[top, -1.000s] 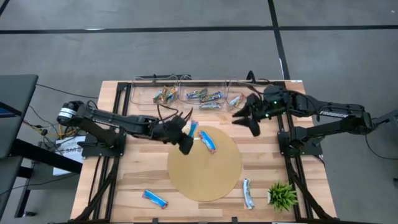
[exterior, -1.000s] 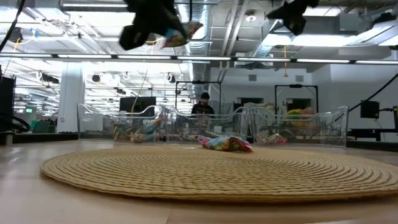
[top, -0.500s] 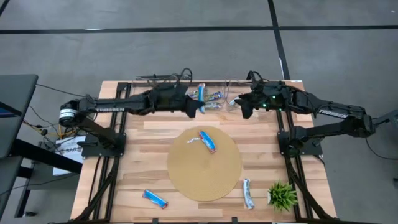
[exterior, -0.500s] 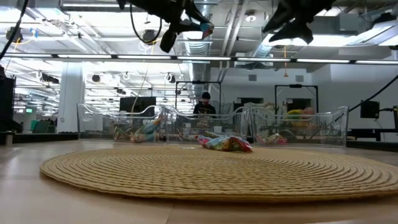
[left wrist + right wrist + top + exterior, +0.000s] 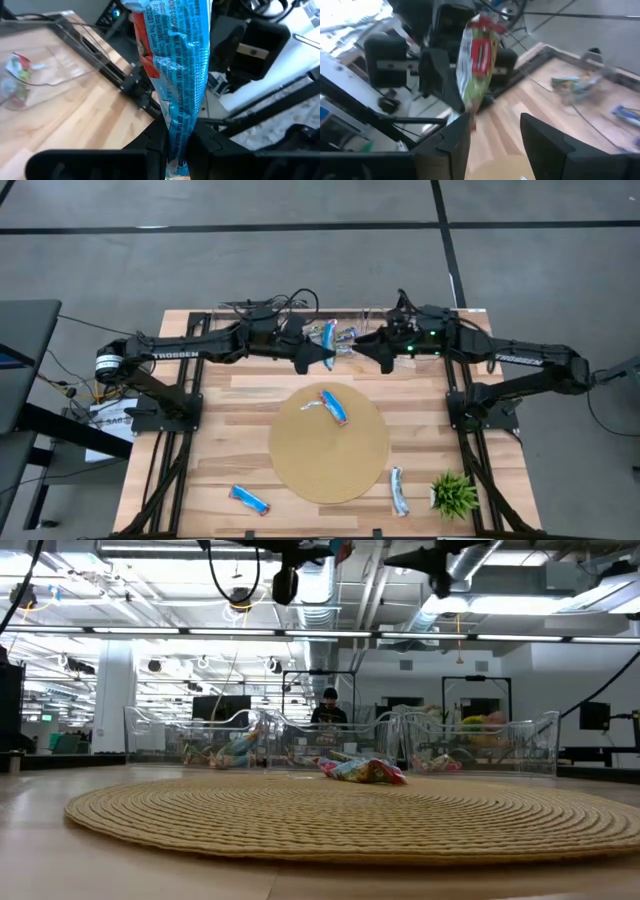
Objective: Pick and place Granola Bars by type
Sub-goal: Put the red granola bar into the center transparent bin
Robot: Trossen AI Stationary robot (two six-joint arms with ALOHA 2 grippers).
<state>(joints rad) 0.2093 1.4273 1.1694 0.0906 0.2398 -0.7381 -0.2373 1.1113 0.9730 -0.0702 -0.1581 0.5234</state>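
Observation:
My left gripper (image 5: pixel 320 353) hangs over the clear trays at the table's far edge, shut on a bright blue granola bar (image 5: pixel 175 70). My right gripper (image 5: pixel 369 346) faces it from the right, fingers apart. The held bar's other side is silvery-green with a red mark (image 5: pixel 475 60). On the round woven mat (image 5: pixel 330 465) lie a blue bar (image 5: pixel 335 407) and a small wrapper (image 5: pixel 311 406). Another blue bar (image 5: pixel 248 498) and a silvery bar (image 5: pixel 399 490) lie flat on the wood near the front. My left gripper pinches the blue bar near one end (image 5: pixel 178 142) between its two fingers. The bar is lifted clear and its long free part sticks out past the fingertips. My right gripper: the bar seen beyond its fingertips is in my left gripper, and wood shows in the gap, so it holds nothing.
Three clear trays (image 5: pixel 140 730) line the far edge, holding sorted bars (image 5: pixel 347 336). A small green plant (image 5: pixel 455 493) stands at the near right corner. Both arms' tips are close together above the trays. A person stands far back in the room (image 5: pixel 328 705).
My left gripper rose from the mat's far-left rim and carried the blue bar toward the far edge, then right along the trays. My right gripper moved toward the far edge and left, toward the left gripper. In the low view the left one climbed to the picture's top; the right one, already there, moved left.

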